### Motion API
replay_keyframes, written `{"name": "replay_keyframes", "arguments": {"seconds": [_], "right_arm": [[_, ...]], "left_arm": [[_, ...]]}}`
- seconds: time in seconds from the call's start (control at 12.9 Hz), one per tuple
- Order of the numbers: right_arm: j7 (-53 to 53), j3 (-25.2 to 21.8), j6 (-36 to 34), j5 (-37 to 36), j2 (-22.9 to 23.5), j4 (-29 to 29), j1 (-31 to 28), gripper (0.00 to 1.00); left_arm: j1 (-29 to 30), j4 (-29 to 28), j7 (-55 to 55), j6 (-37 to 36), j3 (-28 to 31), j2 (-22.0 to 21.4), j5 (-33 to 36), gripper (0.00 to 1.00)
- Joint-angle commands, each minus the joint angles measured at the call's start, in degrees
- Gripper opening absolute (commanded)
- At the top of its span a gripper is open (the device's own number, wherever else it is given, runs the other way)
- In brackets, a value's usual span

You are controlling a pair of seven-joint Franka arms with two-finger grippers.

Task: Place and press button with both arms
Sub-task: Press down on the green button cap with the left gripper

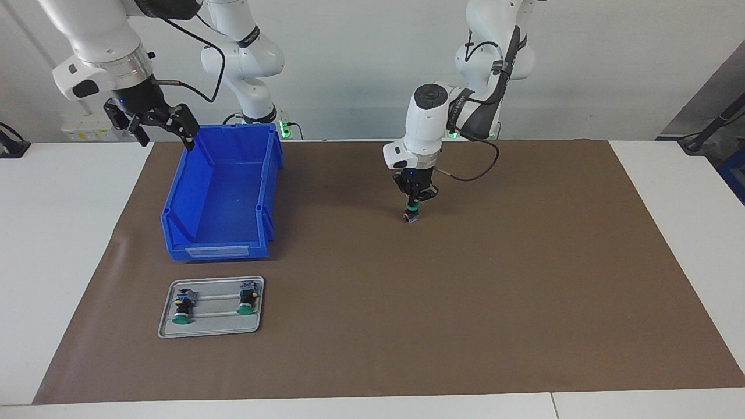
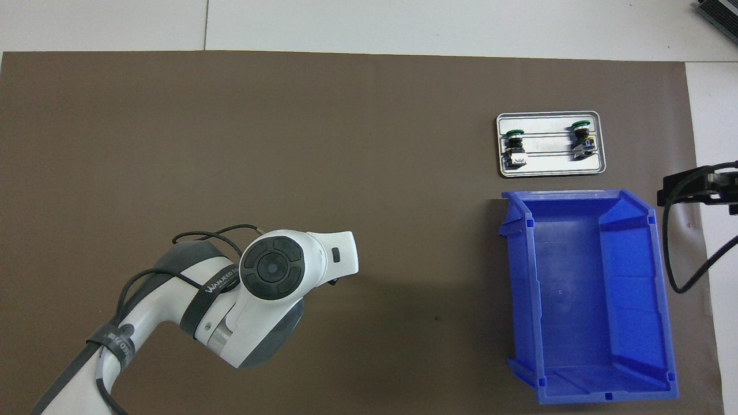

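My left gripper [image 1: 413,202] points straight down over the middle of the brown mat [image 1: 465,279], shut on a button [image 1: 412,213]. The button hangs upright with its green cap between the fingertips and its dark base at or just above the mat; whether it touches I cannot tell. In the overhead view the left arm's wrist [image 2: 271,268] hides both that gripper and the button. My right gripper [image 1: 164,131] waits open and empty in the air near the blue bin's end farthest from the robots, and shows at the picture's edge in the overhead view [image 2: 700,187].
A blue bin [image 1: 221,198] [image 2: 582,300] stands empty toward the right arm's end. Farther from the robots than the bin lies a grey metal tray [image 1: 211,331] [image 2: 550,170] with two more green-capped buttons [image 1: 182,308] [image 1: 247,301] lying on it.
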Motion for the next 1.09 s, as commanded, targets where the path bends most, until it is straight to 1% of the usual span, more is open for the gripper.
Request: {"name": "replay_keyframes", "arguments": {"seconds": [0.0, 0.23, 0.54, 0.62, 0.7, 0.78, 1.01], "right_arm": [[-0.81, -0.21, 0.55, -0.31, -0.28, -0.54, 0.16, 1.00], [-0.81, -0.21, 0.55, -0.31, -0.28, -0.54, 0.07, 1.00], [-0.81, -0.21, 0.55, -0.31, -0.28, -0.54, 0.07, 1.00], [-0.81, -0.21, 0.55, -0.31, -0.28, -0.54, 0.07, 1.00], [-0.81, -0.21, 0.55, -0.31, -0.28, -0.54, 0.07, 1.00], [-0.81, -0.21, 0.55, -0.31, -0.28, -0.54, 0.07, 1.00], [-0.81, -0.21, 0.55, -0.31, -0.28, -0.54, 0.07, 1.00]], "left_arm": [[-0.55, -3.30, -1.44, 3.74, 0.44, -0.11, 1.39, 0.00], [-0.29, -1.73, -1.53, 1.99, 0.44, -0.11, 1.39, 0.00], [0.06, 5.30, -1.62, -6.70, 0.79, -1.51, 1.39, 0.00], [0.15, 7.06, -1.62, -8.28, 0.97, -1.52, 1.39, 0.19], [0.68, 7.94, -1.18, -9.08, 1.06, -1.60, 1.39, 0.77], [2.51, 8.13, -1.09, -9.09, 0.97, -1.87, 1.39, 1.00], [6.56, 8.04, -0.91, -11.37, 1.49, -4.76, 1.31, 1.00]]}}
